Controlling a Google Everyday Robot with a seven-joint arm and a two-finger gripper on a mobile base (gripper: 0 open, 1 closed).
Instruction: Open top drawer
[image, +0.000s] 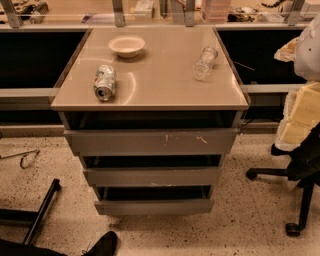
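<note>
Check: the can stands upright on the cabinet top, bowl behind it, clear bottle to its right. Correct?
No. In the camera view the can lies on its side; the bowl behind it and bottle to its right are as stated. The end effector is partly in view.

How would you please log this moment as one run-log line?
top drawer: pulled partly out | claw: partly in view | tabletop: can, bowl, bottle
</note>
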